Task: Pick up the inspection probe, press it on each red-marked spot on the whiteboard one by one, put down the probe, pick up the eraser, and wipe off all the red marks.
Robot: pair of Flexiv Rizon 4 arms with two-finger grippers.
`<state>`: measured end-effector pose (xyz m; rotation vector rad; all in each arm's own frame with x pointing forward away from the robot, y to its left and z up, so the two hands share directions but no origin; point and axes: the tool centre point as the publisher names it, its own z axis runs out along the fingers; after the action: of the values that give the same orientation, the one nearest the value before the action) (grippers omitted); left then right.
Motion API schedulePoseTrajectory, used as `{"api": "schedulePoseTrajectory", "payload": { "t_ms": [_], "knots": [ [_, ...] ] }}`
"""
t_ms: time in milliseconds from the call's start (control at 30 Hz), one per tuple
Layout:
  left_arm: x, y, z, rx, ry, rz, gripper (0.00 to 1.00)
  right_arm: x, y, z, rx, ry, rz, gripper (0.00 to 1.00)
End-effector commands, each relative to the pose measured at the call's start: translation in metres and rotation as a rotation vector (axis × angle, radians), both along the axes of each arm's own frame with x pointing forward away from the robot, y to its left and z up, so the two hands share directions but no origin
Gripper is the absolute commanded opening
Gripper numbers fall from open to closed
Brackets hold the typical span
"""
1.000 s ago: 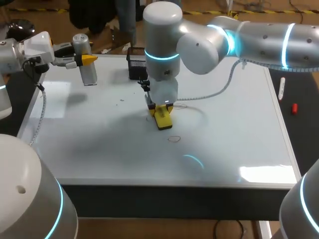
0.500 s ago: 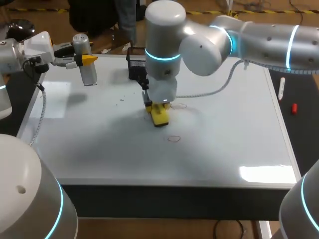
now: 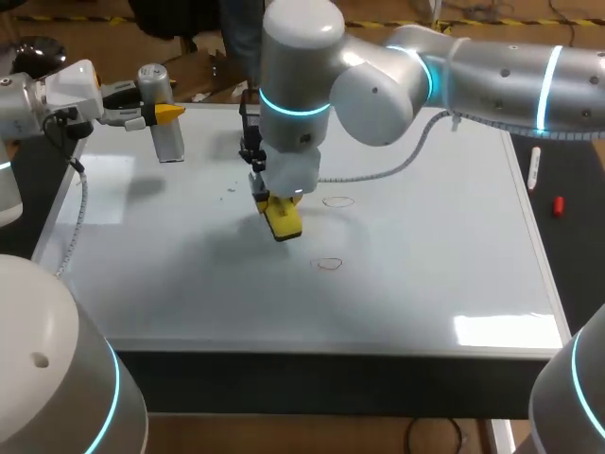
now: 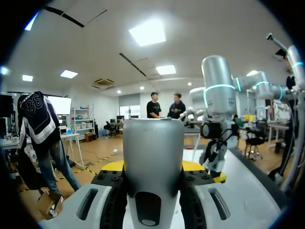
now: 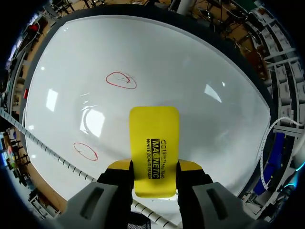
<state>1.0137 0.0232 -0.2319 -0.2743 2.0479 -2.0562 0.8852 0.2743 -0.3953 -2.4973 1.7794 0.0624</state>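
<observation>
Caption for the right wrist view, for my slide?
Right gripper holds the yellow eraser over the whiteboard, two red marks unwiped.

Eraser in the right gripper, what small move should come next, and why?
Probably lower the eraser straight down onto the board, left of the far red circle. The right gripper is shut on the eraser, which sits over a bare part of the whiteboard, and both that circle and the near red circle show unwiped.

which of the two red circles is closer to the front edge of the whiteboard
The red circle nearest the robot; the other red circle sits farther back, level with the yellow eraser.
</observation>
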Motion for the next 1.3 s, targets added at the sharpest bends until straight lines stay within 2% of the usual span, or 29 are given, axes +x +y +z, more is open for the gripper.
{"api": "schedulePoseTrajectory", "payload": {
  "t_ms": [33,267,567,1300],
  "knots": [
    [-0.001,-0.001,0.001,0.0,-0.003,0.005,0.0,0.009,0.021,-0.013,-0.025,0.02,0.011,0.0],
    [-0.001,-0.001,0.001,0.0,-0.003,0.005,0.0,0.01,0.026,-0.022,-0.029,0.033,0.018,0.0],
    [-0.001,-0.001,0.001,0.0,-0.003,0.005,0.0,0.007,0.018,-0.036,-0.043,0.063,0.005,0.0],
    [-0.001,-0.001,0.001,0.0,-0.003,0.005,0.0,0.008,-0.038,-0.064,-0.078,0.118,-0.109,0.0]
  ]
}}
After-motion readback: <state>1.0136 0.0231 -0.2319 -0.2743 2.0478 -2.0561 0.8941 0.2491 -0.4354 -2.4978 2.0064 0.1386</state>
